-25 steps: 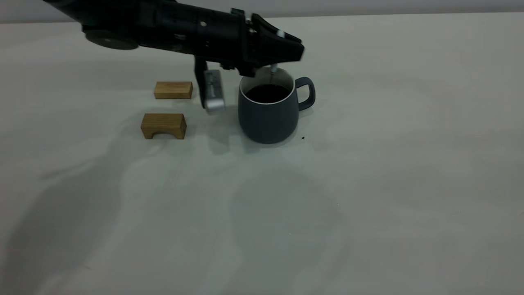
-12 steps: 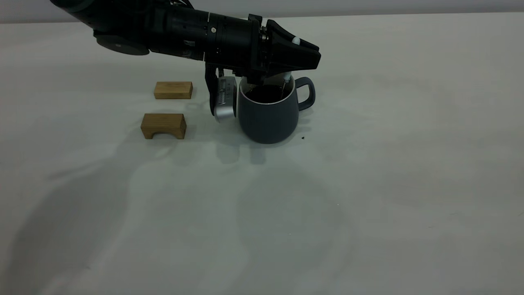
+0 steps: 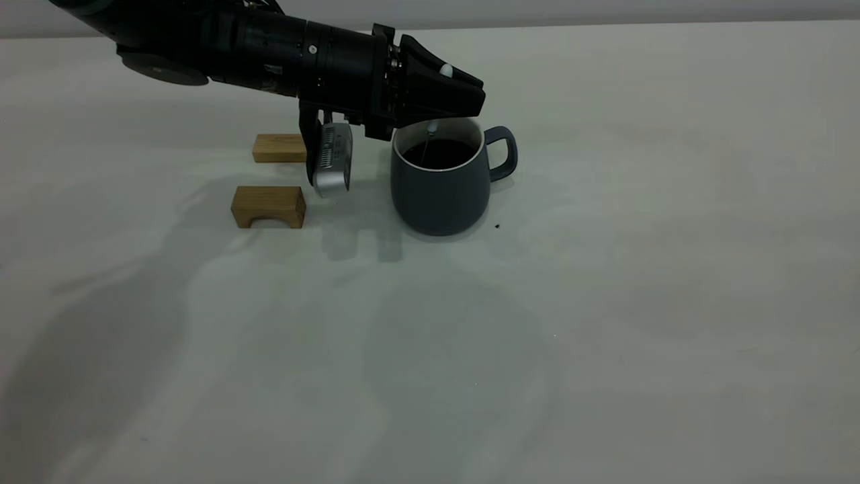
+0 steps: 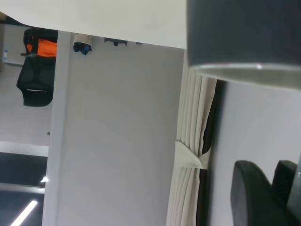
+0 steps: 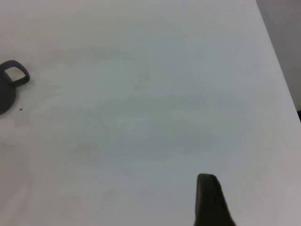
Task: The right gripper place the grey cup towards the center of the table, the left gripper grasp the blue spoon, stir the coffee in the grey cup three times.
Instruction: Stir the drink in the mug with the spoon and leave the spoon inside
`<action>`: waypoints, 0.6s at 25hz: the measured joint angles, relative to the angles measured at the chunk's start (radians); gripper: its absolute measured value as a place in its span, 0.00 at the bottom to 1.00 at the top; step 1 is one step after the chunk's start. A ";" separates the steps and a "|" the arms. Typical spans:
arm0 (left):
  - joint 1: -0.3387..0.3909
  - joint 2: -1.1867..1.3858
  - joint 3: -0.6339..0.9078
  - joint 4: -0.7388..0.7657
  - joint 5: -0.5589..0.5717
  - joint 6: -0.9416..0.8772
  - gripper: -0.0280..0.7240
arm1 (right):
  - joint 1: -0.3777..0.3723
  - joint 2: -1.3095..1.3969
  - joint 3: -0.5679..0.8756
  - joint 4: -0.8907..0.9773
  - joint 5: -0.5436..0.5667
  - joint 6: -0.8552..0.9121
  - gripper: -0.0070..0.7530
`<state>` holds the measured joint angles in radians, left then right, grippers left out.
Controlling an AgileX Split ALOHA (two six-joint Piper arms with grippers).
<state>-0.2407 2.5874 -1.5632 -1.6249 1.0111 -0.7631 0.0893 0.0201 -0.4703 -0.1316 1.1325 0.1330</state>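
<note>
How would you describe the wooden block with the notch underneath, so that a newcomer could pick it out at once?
Start at the grey cup in the middle of the table. Two tan wooden blocks lie beside it, on the side away from its handle. The arched block is the nearer one, cut out underneath like a bridge; the flat block behind is solid.

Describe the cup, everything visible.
The cup is a squat, rounded slate-grey mug, matte, with a white inner wall and thin white rim. Its loop handle points to the exterior view's right. It stands upright on the table, holding dark coffee. The spoon, held by the left gripper above the rim, dips into the coffee. Nothing else touches the cup.
</note>
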 joint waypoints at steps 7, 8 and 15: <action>0.000 0.005 0.000 0.001 0.000 0.000 0.45 | 0.000 0.000 0.000 0.000 0.000 0.000 0.66; 0.000 0.006 0.000 0.001 0.000 0.000 0.49 | 0.000 0.000 0.000 0.000 0.000 0.000 0.66; 0.003 0.007 0.000 0.000 0.006 0.000 0.65 | 0.000 0.000 0.000 0.000 0.000 0.000 0.66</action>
<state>-0.2375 2.5946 -1.5632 -1.6250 1.0172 -0.7631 0.0893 0.0201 -0.4703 -0.1316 1.1325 0.1330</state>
